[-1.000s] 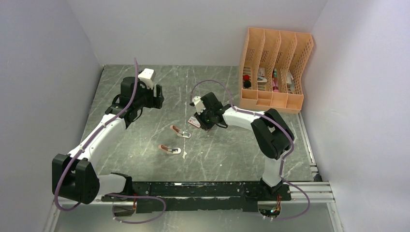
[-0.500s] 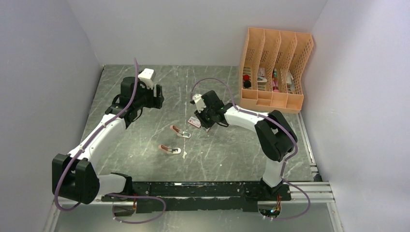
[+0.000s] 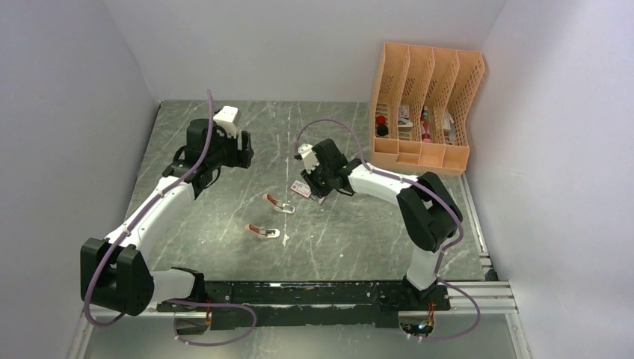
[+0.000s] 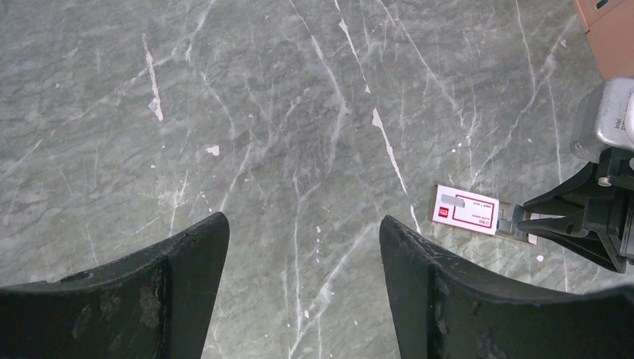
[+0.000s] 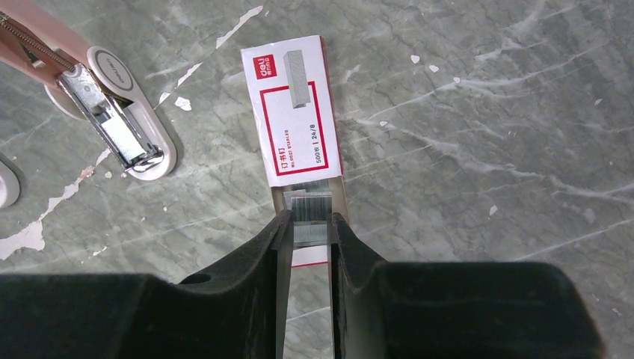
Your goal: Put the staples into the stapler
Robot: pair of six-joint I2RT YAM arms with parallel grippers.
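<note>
While left fingers [image 4: 191,273] gape empty, right fingers [image 5: 348,250] pinch staples [image 5: 308,206]; two staplers [image 3: 278,203] [image 3: 263,231], one box [image 5: 295,112].

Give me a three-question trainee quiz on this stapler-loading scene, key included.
1. True or false: the left claw is open above bare table.
2. What is the right claw pinching? A) a stapler B) the staples C) nothing
3. How many opened staplers lie on the table?
Key: 1 true; 2 B; 3 two.
</note>
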